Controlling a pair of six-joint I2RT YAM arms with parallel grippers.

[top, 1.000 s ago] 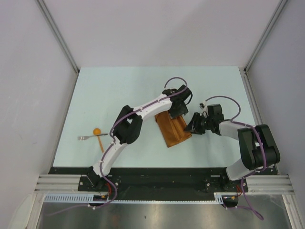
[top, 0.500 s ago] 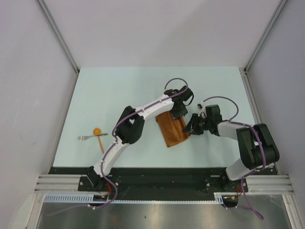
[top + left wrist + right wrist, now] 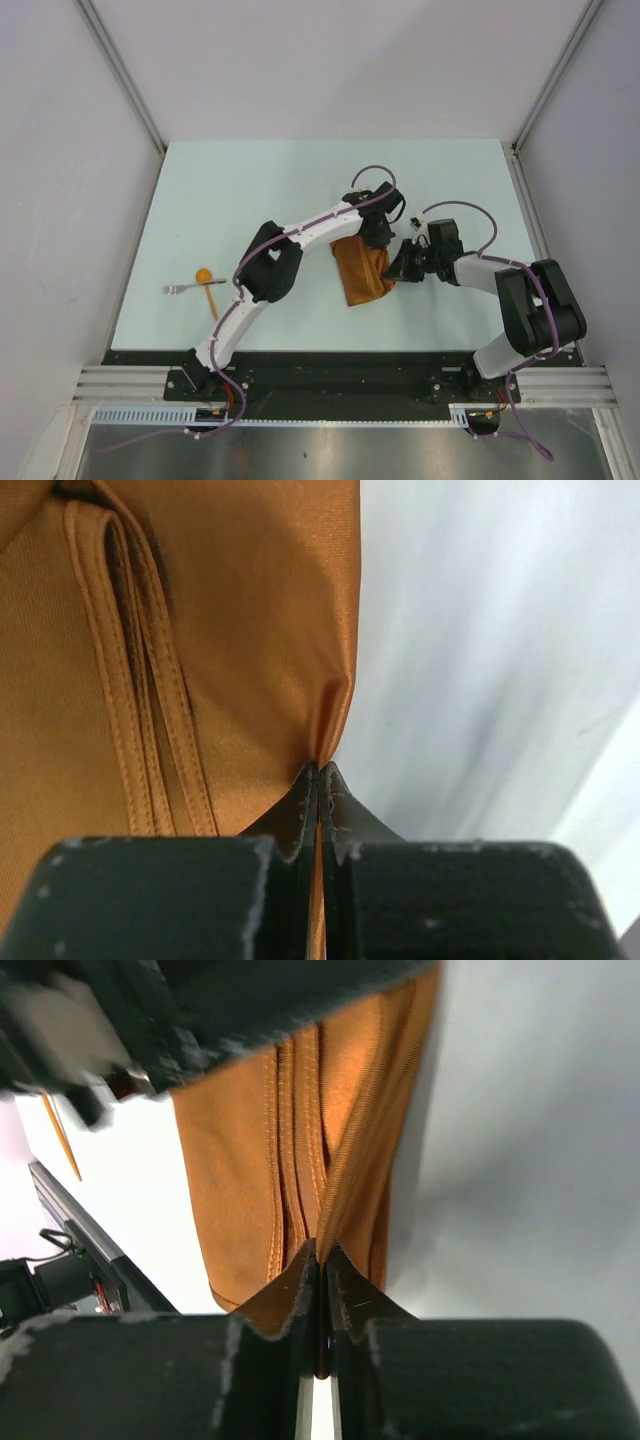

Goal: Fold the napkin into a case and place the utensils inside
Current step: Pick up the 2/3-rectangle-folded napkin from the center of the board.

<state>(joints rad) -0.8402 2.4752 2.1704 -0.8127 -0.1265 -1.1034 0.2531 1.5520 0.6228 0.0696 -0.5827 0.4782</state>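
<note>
Item: napkin, rust-orange, partly folded, lying mid-surface between both arms.
Grip: left pincer pressed together on a cloth edge near the far end; right pincer pinching the right-hand hem.
Also present: utensils, well apart to the left.
Handling: move both pinches level and together, layers aligned; an uneven pull would likely skew the fold.

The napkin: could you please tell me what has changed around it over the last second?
Both grippers have closed on the napkin: the left gripper now pinches its far end, and the right gripper, having edged inward, pinches its right edge. The cloth has bunched slightly. The utensils stayed at the left of the table.
</note>
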